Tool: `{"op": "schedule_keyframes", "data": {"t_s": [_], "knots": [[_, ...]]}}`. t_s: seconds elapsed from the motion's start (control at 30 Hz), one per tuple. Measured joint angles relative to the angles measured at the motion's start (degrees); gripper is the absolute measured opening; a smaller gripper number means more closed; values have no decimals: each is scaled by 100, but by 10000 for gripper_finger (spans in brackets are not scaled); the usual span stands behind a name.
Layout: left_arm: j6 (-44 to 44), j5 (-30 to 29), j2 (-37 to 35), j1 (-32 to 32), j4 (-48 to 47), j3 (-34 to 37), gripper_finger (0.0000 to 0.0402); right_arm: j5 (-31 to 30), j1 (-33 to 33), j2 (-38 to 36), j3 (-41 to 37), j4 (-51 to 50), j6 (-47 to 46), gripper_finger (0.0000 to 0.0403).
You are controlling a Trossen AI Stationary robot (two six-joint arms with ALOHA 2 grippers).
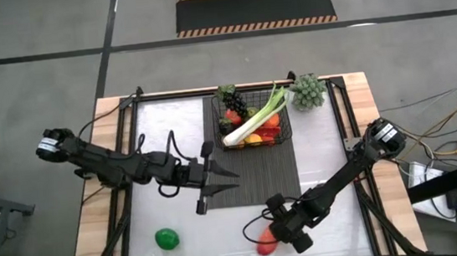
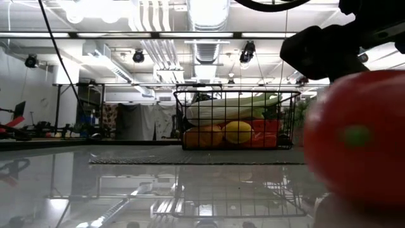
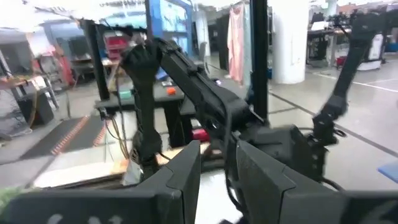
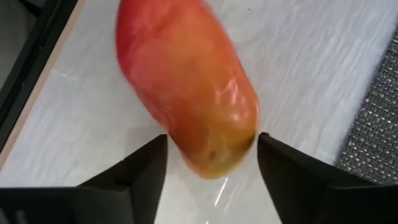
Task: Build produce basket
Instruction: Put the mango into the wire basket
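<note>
Bright lights (image 2: 209,12) on the ceiling shine on the glossy tabletop (image 2: 158,190). The close red fruit (image 2: 357,136), maybe a mango, looks blurry.

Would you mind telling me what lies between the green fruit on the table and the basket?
In the high view, the left end effector hangs between the green fruit and the basket, over the edge of the dark mat; otherwise bare tabletop.

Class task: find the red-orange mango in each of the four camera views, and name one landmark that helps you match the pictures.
High view: mango near the table's front edge, at the right tool.
Low view: large red blur at far right.
Left wrist view: not in it.
Right wrist view: centre, between the fingers.
Shared landmark: the ribbed mat.
</note>
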State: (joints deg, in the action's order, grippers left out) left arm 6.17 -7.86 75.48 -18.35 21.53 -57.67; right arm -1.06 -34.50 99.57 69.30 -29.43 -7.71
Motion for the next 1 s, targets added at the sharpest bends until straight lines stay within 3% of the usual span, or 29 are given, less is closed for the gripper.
{"op": "schedule_keyframes", "data": {"t_s": [0.17,0.27,0.53,0.67,0.9,1.0], "knots": [[-977,-8,14,-296,-1221,2,88,1,-9,0,-111,290,-168,273],[-1444,-396,190,-628,-1629,4,88,1,-11,0,-307,733,-162,294],[-1476,-1012,644,-1311,-1294,-20,88,2,-11,-1,-778,1986,290,317],[-1481,-1178,690,-1427,-1106,-32,88,0,-11,-2,-874,2085,260,290],[-1482,-1481,702,-1586,-822,-15,88,20,-11,123,-1038,2614,208,204],[-1482,-1530,702,-1604,-819,-15,88,37,-11,152,-998,2625,124,192]]}}
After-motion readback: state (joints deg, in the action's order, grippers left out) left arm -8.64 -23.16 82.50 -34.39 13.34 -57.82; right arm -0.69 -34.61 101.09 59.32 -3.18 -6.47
